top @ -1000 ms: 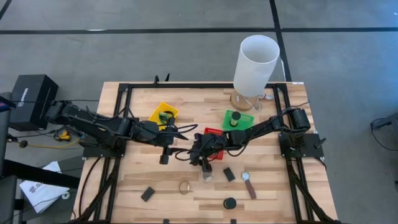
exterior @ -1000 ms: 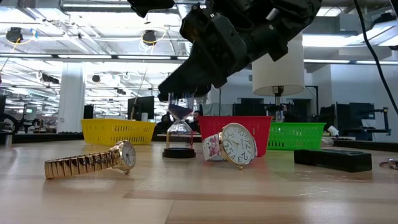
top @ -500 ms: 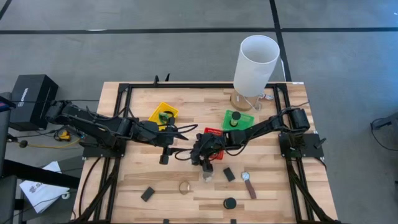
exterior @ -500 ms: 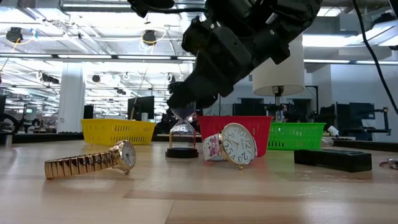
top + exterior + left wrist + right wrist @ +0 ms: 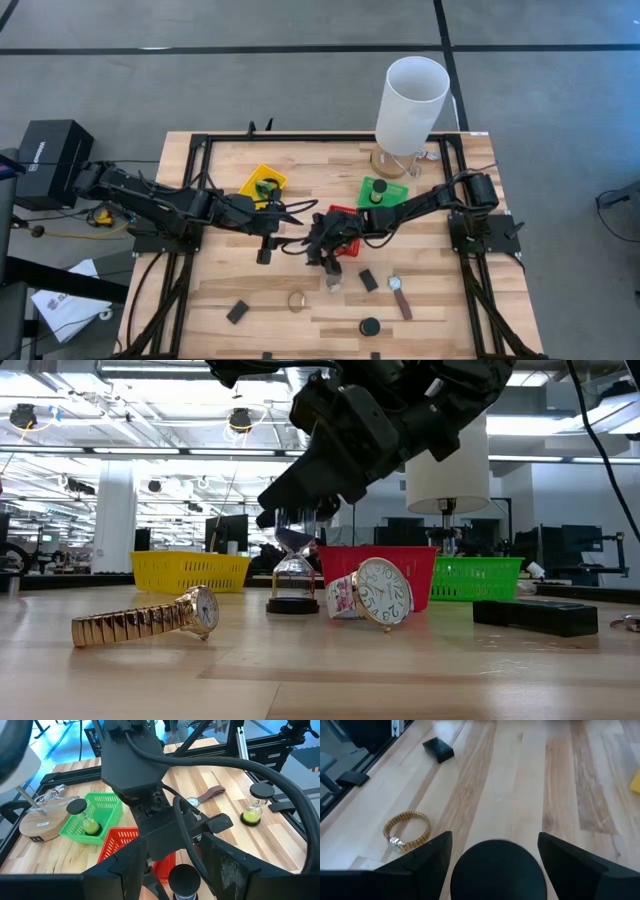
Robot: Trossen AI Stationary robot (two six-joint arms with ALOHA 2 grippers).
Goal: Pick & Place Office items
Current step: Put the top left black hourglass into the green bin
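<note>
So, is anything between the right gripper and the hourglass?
Nothing visible: the right gripper hangs open directly above the hourglass, fingers either side of its black cap. The left gripper waits nearby.

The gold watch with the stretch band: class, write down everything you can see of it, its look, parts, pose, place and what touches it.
The gold watch has a shiny, ribbed metal expansion band and a round pale dial in a gold case. In the low view it lies on its side on the wooden table, with the dial at its right end. From above, the band reads as a closed loop near the front edge, between a flat black box and a black-capped sand timer. Only the table touches it; neither gripper is at it.
</note>
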